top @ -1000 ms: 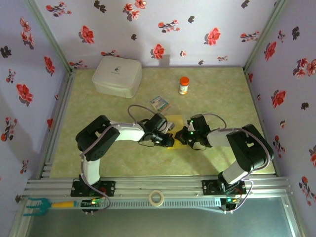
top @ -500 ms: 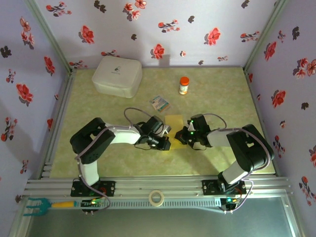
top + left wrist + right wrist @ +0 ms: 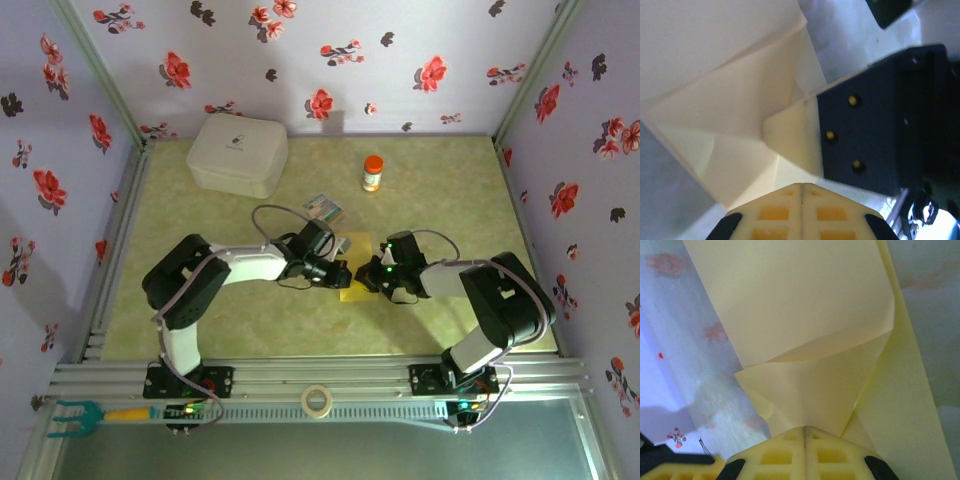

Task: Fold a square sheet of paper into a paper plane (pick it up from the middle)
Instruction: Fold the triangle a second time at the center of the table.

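1. Seen from above, a pale green table (image 3: 450,200) sits inside walls papered in lilac with red flowers. Two black-and-white robot arms reach from the bottom of the frame and meet just below the centre.
2. The square sheet of paper (image 3: 356,246) is yellow. It sits between the two arm tips at the centre of the frame, partly hidden by them.
3. The left gripper (image 3: 343,272) comes in from the left. Its jaws are pressed together on the left side of the sheet.
4. The right gripper (image 3: 366,280) comes in from the right, close to the left one. Its jaws are likewise clamped on the sheet.
5. In the left wrist view, the cream-coloured fingers (image 3: 775,215) meet at the bottom centre. The sheet (image 3: 730,115) rises from them in angled folds with sharp creases. A dark block with three brass-coloured screws (image 3: 875,130) fills the right side.
6. In the right wrist view, the fingers (image 3: 780,457) are closed at the bottom centre. The sheet (image 3: 805,305) spreads upward from them, one layer curling over another.
7. Elsewhere in the top view: a white box (image 3: 238,153) at upper left, an orange-capped bottle (image 3: 372,173) above centre, and a small printed packet (image 3: 323,208) just above the arms.
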Robot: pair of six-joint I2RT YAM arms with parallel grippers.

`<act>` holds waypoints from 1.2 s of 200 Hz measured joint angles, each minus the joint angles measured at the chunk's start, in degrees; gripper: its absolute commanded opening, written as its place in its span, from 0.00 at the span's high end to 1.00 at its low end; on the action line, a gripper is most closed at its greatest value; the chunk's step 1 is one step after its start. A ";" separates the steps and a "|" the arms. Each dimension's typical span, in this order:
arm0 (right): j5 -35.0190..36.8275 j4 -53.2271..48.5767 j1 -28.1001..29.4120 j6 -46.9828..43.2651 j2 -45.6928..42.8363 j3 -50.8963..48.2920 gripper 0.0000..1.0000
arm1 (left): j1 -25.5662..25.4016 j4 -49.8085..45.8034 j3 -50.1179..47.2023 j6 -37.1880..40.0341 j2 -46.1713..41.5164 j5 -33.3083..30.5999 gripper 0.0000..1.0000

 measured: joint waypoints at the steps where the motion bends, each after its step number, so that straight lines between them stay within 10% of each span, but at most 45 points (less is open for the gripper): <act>1: 0.02 0.00 0.00 0.02 0.00 0.00 1.00 | 0.02 0.00 0.09 0.00 0.20 0.00 1.00; 149: 0.35 -2.40 1.66 -0.48 -0.09 1.11 1.00 | 0.13 3.34 -2.16 -0.39 2.91 0.02 1.00; 240: -3.02 -3.41 -8.44 -3.56 2.93 4.07 1.00 | 0.11 3.48 -2.16 -0.24 2.84 -0.46 1.00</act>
